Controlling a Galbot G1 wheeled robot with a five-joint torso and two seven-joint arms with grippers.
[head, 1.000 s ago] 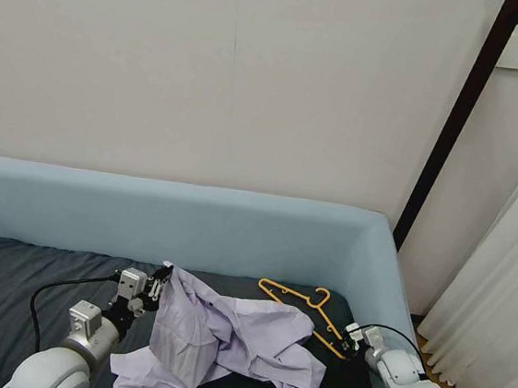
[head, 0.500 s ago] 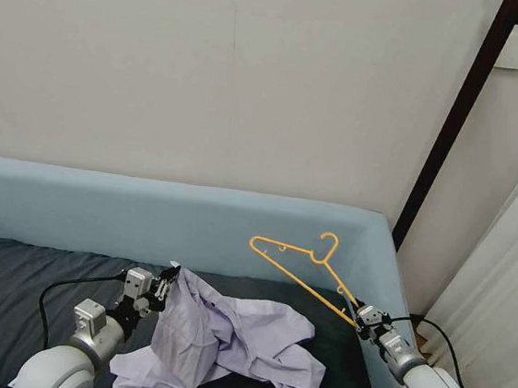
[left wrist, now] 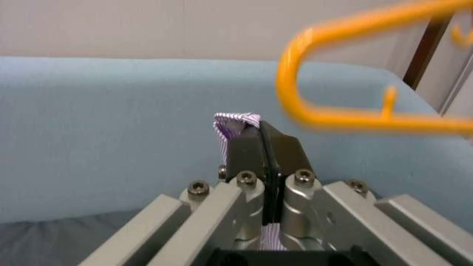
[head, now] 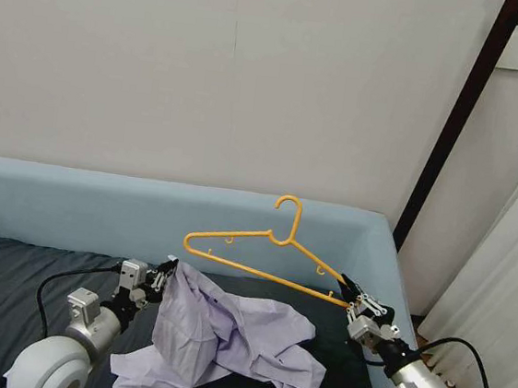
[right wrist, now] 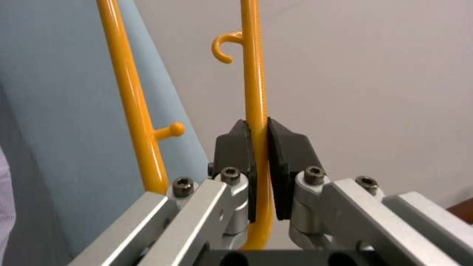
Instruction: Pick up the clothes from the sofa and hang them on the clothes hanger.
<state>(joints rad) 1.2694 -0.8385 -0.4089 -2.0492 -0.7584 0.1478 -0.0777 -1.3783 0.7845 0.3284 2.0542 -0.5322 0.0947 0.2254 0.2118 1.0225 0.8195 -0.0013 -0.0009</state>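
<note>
A lilac striped shirt [head: 226, 334] lies crumpled on the dark seat of the sofa [head: 10, 270]. My left gripper [head: 165, 272] is shut on one raised edge of the shirt [left wrist: 235, 123], holding it off the cushion. My right gripper [head: 352, 298] is shut on one end of an orange clothes hanger [head: 258, 249], which is held up in the air above the shirt with its hook up. In the right wrist view the pads [right wrist: 242, 152] clamp the hanger's rod [right wrist: 253, 83]. The hanger's other end [left wrist: 325, 83] passes close above the left gripper [left wrist: 264, 147].
The sofa's pale blue backrest [head: 146, 215] and right armrest [head: 385, 272] enclose the seat. A dark vertical pole [head: 452, 122] stands at the right against the wall, with a white curtain [head: 502, 303] beside it.
My right gripper has lifted the hanger off the sofa and swung it up and to the left, over the shirt. The left gripper has held the shirt's edge almost still.
</note>
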